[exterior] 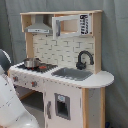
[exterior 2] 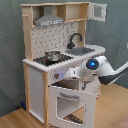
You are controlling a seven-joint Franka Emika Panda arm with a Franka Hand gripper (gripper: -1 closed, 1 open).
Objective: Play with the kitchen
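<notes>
I see the kitchen (exterior: 65, 95) in white and light wood, with a grey hood (exterior: 38, 26), dot-and-dash patterned backsplash (exterior: 60, 50), black faucet (exterior: 84, 59) and silver pot (exterior 2: 51, 55). My arm (exterior 2: 102, 70) is white, with a blue light.

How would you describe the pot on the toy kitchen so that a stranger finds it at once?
Start at the kitchen and find its worktop under the grey hood. On the black hob sits the pot, the only shiny metal thing there, away from the sink.
</notes>
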